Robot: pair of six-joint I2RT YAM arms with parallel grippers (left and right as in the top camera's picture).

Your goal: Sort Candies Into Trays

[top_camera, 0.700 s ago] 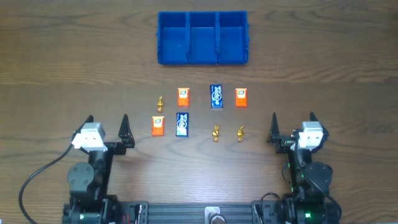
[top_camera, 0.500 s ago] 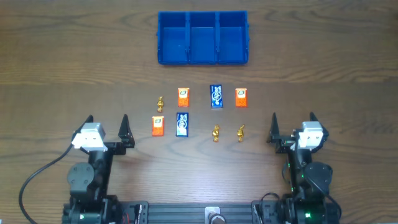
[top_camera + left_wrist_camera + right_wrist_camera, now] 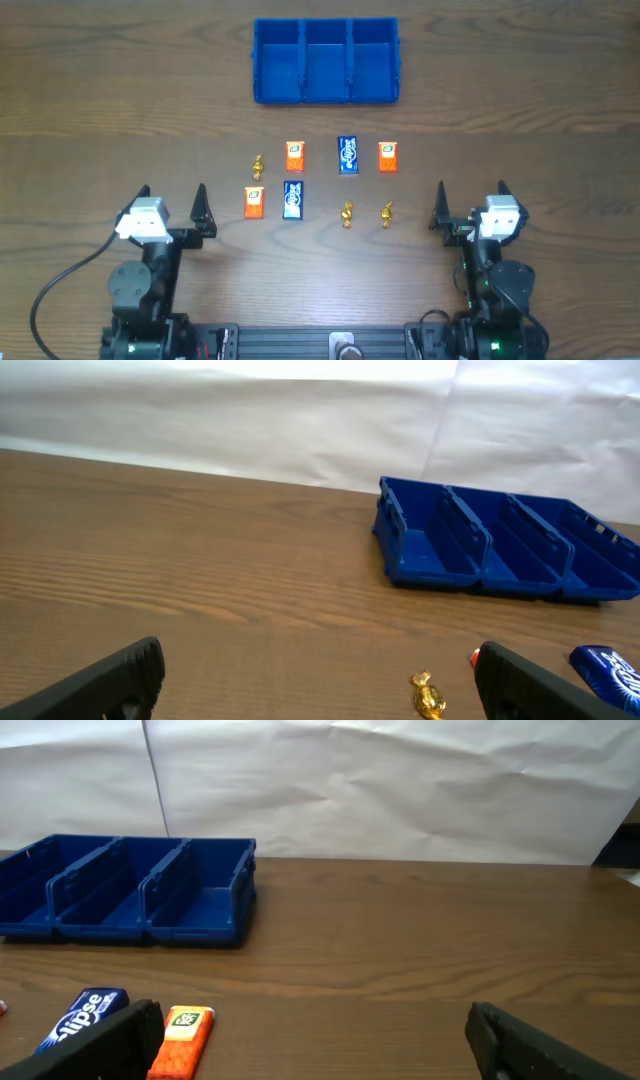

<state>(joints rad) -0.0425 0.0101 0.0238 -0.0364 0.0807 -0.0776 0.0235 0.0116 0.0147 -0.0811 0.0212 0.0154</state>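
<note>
A brown wood-grain counter point(image 3: 90, 90) is backed by creased white sheeting point(image 3: 400, 790), and the left gripper point(image 3: 172, 195) and right gripper point(image 3: 471, 192) are seen with fingers spread apart.

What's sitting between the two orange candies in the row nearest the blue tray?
A blue candy pack lies between the left orange candy and the right orange candy, touching neither. The top view shows this.

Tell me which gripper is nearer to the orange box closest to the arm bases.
Left. The left gripper stands open just to the left of the orange box, not touching it. The right gripper is off at the other side, beyond the blue pack.
</note>
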